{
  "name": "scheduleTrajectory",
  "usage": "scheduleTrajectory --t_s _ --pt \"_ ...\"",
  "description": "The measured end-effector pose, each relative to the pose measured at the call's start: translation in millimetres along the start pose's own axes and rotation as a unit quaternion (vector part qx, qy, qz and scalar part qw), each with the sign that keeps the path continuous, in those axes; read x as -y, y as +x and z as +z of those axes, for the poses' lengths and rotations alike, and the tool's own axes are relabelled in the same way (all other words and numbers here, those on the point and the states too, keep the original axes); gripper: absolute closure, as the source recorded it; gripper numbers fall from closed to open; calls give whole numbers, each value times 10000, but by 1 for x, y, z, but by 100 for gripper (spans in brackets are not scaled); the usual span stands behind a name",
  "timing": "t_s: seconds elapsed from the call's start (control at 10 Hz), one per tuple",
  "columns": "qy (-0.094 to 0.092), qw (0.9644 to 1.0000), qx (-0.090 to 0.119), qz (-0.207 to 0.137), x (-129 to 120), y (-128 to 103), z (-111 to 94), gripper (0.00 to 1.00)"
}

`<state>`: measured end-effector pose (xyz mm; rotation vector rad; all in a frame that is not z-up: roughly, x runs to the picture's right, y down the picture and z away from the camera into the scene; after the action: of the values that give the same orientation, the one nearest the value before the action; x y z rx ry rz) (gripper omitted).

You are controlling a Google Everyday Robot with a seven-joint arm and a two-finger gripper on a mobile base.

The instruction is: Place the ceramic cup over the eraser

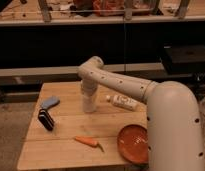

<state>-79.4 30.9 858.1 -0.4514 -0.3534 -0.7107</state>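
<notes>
The white ceramic cup (pixel 89 104) stands upright on the wooden table (pixel 66 150), near its middle back. My gripper (pixel 88 94) comes straight down onto the cup's top, with the arm's wrist covering the cup's rim. A black block-shaped eraser (pixel 45 120) stands on the left side of the table, well left of the cup. A flat blue-grey object (pixel 49 102) lies just behind the eraser.
A white oblong labelled bottle (pixel 122 102) lies right of the cup. An orange carrot (pixel 88 142) lies near the front middle. An orange plate (pixel 134 143) sits at the front right, beside my white arm (pixel 171 125). Dark shelving runs behind the table.
</notes>
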Motion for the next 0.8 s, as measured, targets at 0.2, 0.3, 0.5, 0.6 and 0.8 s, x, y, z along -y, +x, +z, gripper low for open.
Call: scheduleTrajectory --t_s 0.2,0.3,0.5,0.6,0.8 --pt "13 10000 -2 -27 2 0 -2 92" --pt "11 10000 1 -37 1 -1 -2 92" --pt "49 10000 -23 -61 4 0 -9 92" --pt "79 9999 -35 -75 8 0 -17 92" --pt "81 9999 -38 -92 9 0 -21 92"
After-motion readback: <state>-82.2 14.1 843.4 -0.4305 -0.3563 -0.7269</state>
